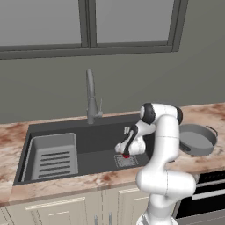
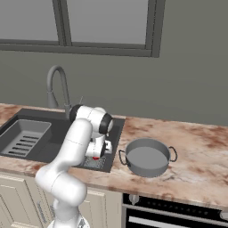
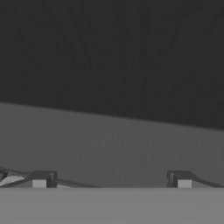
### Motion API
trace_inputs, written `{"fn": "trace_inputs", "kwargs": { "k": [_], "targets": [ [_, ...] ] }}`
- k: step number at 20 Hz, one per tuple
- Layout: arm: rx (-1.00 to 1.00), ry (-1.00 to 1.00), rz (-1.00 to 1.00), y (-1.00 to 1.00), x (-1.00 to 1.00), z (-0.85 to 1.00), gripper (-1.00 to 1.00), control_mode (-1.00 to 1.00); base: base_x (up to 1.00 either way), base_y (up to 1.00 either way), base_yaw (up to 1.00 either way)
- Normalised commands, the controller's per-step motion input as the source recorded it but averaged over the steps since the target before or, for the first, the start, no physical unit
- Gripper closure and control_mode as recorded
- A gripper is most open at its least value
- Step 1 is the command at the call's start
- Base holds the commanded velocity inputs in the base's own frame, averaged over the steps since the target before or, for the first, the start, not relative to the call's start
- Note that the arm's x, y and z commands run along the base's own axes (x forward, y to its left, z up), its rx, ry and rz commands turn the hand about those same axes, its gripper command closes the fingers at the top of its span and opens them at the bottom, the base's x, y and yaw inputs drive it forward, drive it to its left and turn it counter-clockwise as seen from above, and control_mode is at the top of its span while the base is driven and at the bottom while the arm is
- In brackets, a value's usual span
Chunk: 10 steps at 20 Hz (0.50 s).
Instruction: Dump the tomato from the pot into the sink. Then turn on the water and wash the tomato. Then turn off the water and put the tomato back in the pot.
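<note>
One step is left, by the look of it: you are lifting the tomato [image 1: 126, 155] out of the sink [image 1: 96, 136] and back to the pot [image 1: 196, 139]. It lies on the drain grate [image 1: 126, 161] by the sink's front right corner. Your gripper [image 1: 125, 152] is tipped sideways, fingers towards the sink's wall, jaws spread wide, holding nothing. Next, turn the fingers down over the tomato, then lower and close. Round, it has no long axis; its stem direction can't be made out. Rightward, the pot sits upright near the counter's [image 2: 196, 142] front edge.

Marbled pinkish-brown countertop [image 2: 196, 147] runs along grey wall, above cream cabinets [image 1: 66, 211]. Dark grey sink [image 1: 101, 127] set into countertop, gooseneck faucet [image 1: 91, 99] at its back edge. Grey pot [image 2: 147, 157] stands upright on countertop, just right of sink. Ribbed rack [image 1: 53, 156] lies in sink's left part.
</note>
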Motion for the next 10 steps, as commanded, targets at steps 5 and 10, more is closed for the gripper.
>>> {"fn": "trace_inputs", "kwargs": {
  "k": [5,10],
  "targets": [
    [-0.01,0.08,0.0,0.08,0.01,-0.31,-1.0,-1.0,0.0,0.0,0.0],
    [0.0,0.06,0.0,0.13,0.0,-0.27,-1.0,-1.0,0.0,0.0,0.0]
  ]
}}
